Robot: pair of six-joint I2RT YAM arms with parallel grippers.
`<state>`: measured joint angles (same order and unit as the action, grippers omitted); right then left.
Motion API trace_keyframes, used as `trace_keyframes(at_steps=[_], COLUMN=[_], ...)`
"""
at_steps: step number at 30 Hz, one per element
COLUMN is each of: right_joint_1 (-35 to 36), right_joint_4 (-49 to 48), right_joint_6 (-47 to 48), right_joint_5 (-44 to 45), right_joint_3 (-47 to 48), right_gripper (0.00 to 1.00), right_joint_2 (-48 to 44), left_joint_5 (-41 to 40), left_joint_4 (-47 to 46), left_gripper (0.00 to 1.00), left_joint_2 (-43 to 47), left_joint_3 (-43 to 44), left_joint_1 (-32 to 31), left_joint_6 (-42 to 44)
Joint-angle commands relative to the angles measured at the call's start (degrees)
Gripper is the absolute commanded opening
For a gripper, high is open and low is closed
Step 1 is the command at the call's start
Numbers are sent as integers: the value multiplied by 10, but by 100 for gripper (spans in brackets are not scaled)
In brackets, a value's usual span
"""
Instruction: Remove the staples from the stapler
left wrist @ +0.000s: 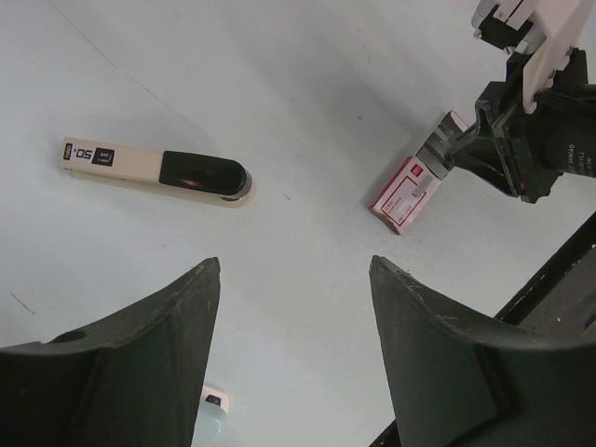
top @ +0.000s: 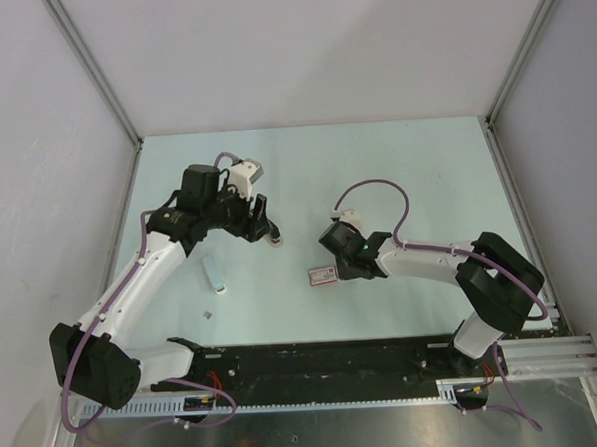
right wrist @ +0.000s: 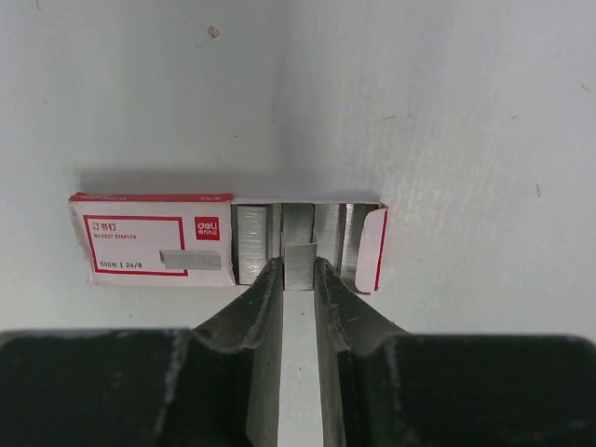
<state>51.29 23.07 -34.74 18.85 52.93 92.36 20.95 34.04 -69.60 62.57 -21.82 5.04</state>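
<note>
The stapler (left wrist: 154, 169), beige with a black front part, lies closed on the table, down and to the right of my left gripper (left wrist: 293, 265). That gripper is open, empty and above the table. In the top view the left gripper (top: 263, 225) covers most of the stapler, and only one end (top: 276, 242) shows. My right gripper (right wrist: 298, 264) is shut on a short strip of staples (right wrist: 300, 263), over the open end of a red and white staple box (right wrist: 154, 250). The box also shows in the top view (top: 324, 274) and the left wrist view (left wrist: 407, 194).
A pale blue oblong piece (top: 215, 275) lies on the table below the left gripper, and its end shows in the left wrist view (left wrist: 209, 414). A small grey bit (top: 208, 314) lies nearer the arm bases. A black rail (top: 316, 363) runs along the table's near edge.
</note>
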Motion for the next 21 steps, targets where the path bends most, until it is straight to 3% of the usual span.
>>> trace_keyframes(at_steps=[1,13,21], right_joint_1=[7,18,18], right_joint_4=[15,26,20], right_joint_6=[-8,-16,-11], right_joint_5=[14,30,32], right_joint_3=[20,20,20], right_gripper=[18,24,38], right_joint_2=[-3,-13,-13], left_joint_5=[4,3,4], left_joint_4=[-3,-3,-3], left_gripper=[70,70,71], left_joint_2=[17,21,20], left_joint_3=[4,2,2], left_joint_1=[-5,-8,-8], left_joint_6=[21,18,16])
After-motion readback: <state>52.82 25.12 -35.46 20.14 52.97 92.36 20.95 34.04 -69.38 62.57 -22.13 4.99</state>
